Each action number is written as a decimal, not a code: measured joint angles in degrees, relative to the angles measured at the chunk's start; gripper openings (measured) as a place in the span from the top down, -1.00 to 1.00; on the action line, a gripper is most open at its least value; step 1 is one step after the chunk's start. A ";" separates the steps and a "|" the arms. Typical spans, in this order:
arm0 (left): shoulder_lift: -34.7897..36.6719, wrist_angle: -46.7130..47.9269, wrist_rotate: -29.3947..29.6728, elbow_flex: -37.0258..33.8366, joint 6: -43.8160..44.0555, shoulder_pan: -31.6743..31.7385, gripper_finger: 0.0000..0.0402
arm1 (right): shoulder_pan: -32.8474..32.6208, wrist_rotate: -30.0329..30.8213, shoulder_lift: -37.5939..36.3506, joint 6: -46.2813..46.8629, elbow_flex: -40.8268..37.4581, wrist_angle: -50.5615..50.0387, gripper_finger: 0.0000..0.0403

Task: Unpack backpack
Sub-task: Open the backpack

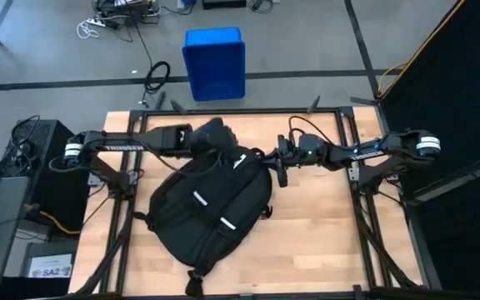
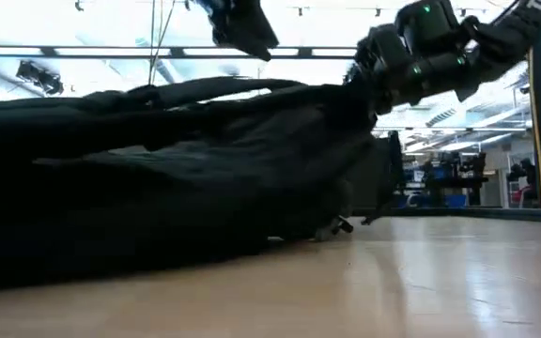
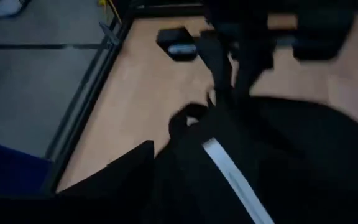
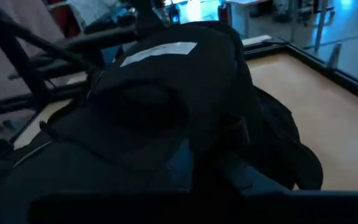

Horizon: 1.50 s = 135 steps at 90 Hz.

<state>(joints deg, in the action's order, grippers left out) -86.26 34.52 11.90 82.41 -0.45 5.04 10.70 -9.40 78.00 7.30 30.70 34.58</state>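
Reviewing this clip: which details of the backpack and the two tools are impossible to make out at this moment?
- What is inside the large black soft fabric backpack: no view shows inside; whether a zipper is open cannot be told.
- Left tool: in the high view it merges with the black fabric at the bag's top, so its fingers are unreadable; the left wrist view is blurred.
- Right tool: at the bag's upper right edge, too small in the high view; the right wrist view is filled by dark fabric.

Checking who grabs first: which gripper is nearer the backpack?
Both are at its top edge. The left gripper is over the backpack; the right gripper is beside its upper corner.
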 joint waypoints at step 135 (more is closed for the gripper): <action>-17.33 7.11 -32.00 2.62 -14.25 10.91 0.85 | -4.62 13.98 0.02 -8.68 5.66 -11.95 1.00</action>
<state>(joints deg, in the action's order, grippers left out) -103.59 41.63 -20.10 85.03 -14.70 15.94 6.09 4.58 78.02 -1.37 36.36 22.63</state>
